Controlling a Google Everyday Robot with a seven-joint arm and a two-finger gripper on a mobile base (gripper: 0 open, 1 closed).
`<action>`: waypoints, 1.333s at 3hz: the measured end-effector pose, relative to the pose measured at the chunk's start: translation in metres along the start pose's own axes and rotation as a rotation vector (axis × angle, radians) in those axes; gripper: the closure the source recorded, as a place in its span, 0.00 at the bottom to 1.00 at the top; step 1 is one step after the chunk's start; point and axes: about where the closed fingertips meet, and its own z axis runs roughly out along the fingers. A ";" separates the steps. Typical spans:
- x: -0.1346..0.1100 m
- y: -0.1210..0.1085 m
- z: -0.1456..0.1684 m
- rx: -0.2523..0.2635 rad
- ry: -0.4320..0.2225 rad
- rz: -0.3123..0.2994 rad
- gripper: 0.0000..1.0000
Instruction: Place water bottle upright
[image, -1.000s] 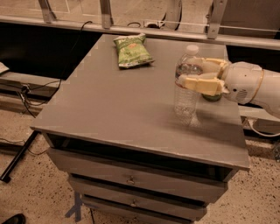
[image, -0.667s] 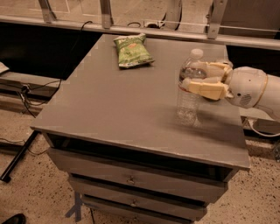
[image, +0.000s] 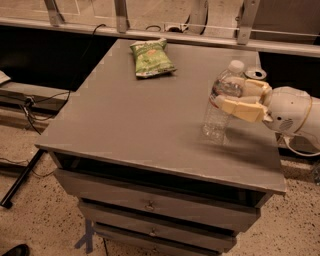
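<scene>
1. Found the water bottle (image: 220, 107) at the right of the frame, on the gray table (image: 135, 120), almost straight up, with its white cap (image: 236, 65) leaning a little to the right.
2. Saw the gripper (image: 228, 95) reaching in from the right edge, its tan fingers (image: 242, 108) open at the water bottle's upper half, one in front and one behind.
3. Could not tell if the bottom sat on the table or just above it.
4. Spotted a green chip bag (image: 151, 57) lying flat at the top middle, well apart from the water bottle.
5. Noticed a small round silver thing (image: 256, 74) just behind the gripper.
6. Saw drawers (image: 150, 205) under the table, cables (image: 30, 102) at the left and a metal rail (image: 165, 36) along the top.
7. Could not read any words on the thin label band (image: 226, 91) or on the chip bag.
</scene>
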 end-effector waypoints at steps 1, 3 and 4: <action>0.000 0.000 0.000 0.000 0.000 0.000 0.15; -0.002 0.001 -0.019 -0.002 0.028 -0.012 0.00; -0.021 0.000 -0.044 -0.003 0.054 -0.050 0.00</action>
